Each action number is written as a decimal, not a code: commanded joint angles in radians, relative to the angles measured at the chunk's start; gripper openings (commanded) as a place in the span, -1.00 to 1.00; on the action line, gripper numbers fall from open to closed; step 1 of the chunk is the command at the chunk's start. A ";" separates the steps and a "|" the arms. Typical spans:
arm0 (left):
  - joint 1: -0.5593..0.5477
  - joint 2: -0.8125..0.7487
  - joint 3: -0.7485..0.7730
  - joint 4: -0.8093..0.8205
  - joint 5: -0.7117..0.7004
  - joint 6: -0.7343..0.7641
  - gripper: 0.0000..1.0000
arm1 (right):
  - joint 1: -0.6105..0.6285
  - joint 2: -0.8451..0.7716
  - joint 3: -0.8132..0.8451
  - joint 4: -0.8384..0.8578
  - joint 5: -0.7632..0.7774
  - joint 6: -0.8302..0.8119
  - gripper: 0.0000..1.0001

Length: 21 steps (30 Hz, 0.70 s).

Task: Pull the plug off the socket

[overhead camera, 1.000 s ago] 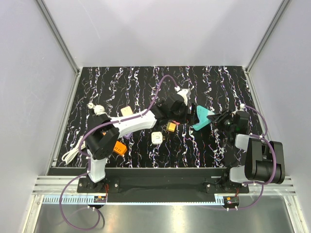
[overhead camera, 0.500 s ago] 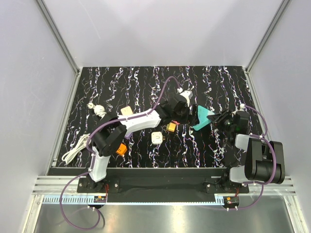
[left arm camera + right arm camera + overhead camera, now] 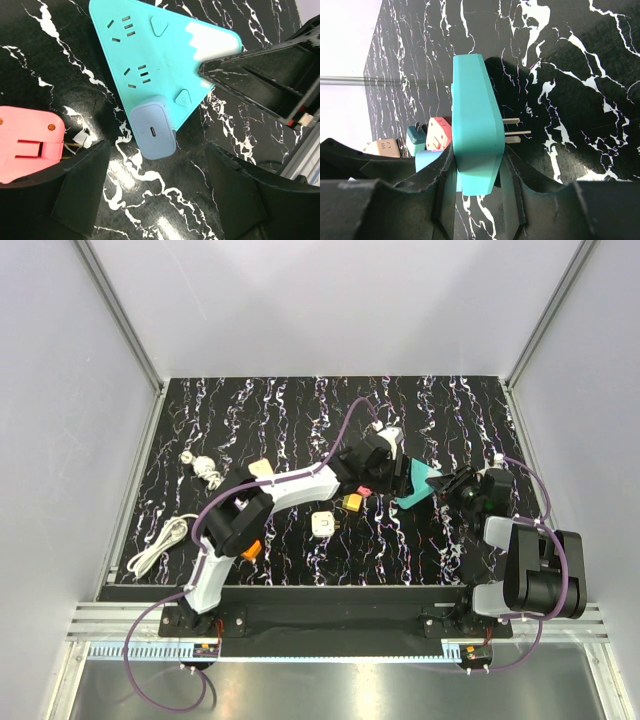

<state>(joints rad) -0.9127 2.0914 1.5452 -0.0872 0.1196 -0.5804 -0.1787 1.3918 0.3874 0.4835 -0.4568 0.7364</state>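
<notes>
Your right hand (image 3: pixel 479 172) is clamped on the socket (image 3: pixel 150 55), evidently to brace it against the pull. The plug (image 3: pixel 152 127) remains seated in the socket. Your left hand (image 3: pixel 157 170) is spread, straddling the plug without touching it.

Light falls bright and even from overhead in my top view. The glossy table (image 3: pixel 165 200) throws pale glare on the left wrist feed. The socket (image 3: pixel 472 125) casts a soft shadow; my right fingers (image 3: pixel 385 210) look slightly soft.

Teal socket (image 3: pixel 150 50), white corner; pale blue plug (image 3: pixel 152 127); black table (image 3: pixel 165 200), white veins.
</notes>
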 commanded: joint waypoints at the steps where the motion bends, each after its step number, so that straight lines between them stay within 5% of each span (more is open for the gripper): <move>1: -0.002 0.013 0.039 0.041 0.020 0.011 0.56 | -0.004 0.016 -0.001 -0.031 0.021 -0.048 -1.00; 8: -0.002 0.007 0.033 0.053 0.025 0.004 0.25 | -0.002 0.010 -0.007 -0.028 0.024 -0.046 -1.00; 18: -0.002 0.032 0.061 0.055 0.048 -0.022 0.16 | 0.004 0.009 -0.005 -0.029 0.030 -0.048 -1.00; 21: -0.003 0.045 0.079 0.056 0.060 -0.029 -0.09 | 0.005 0.009 -0.005 -0.029 0.032 -0.048 -1.00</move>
<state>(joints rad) -0.9127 2.1227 1.5688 -0.0765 0.1432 -0.6041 -0.1776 1.3918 0.3874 0.4847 -0.4564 0.7361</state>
